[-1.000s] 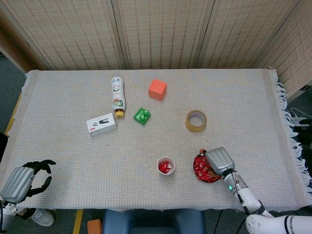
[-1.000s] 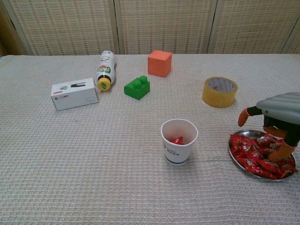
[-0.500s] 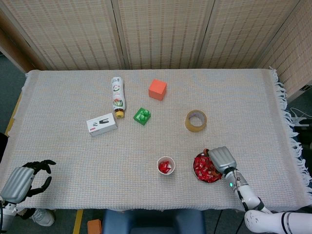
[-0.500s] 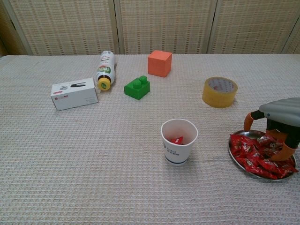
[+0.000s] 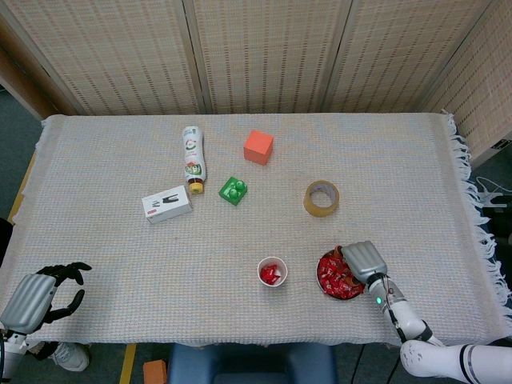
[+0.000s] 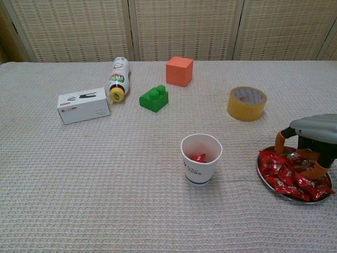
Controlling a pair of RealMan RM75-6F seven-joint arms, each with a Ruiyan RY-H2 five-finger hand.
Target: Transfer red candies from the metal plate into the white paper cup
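Note:
The white paper cup (image 5: 272,271) (image 6: 200,158) stands near the table's front with a red candy or two inside. To its right lies the metal plate (image 6: 293,199), heaped with red candies (image 6: 283,174) (image 5: 329,277). My right hand (image 5: 364,260) (image 6: 316,132) hovers low over the plate's right side, palm down. Its orange fingertips (image 6: 317,171) touch the pile, with the thumb spread out to the left. I see no candy held in it. My left hand (image 5: 36,294) hovers over the table's front left corner, loosely curled and holding nothing.
Further back lie a white bottle (image 5: 193,156), a small white box (image 5: 166,204), a green brick (image 5: 234,190), an orange cube (image 5: 258,147) and a roll of tape (image 5: 322,198). The cloth's fringed edge (image 5: 480,216) runs down the right side.
My right hand has sunk a little and shifted slightly right over the plate, its fingertips now deeper among the candies. The left hand and the cup have not moved.

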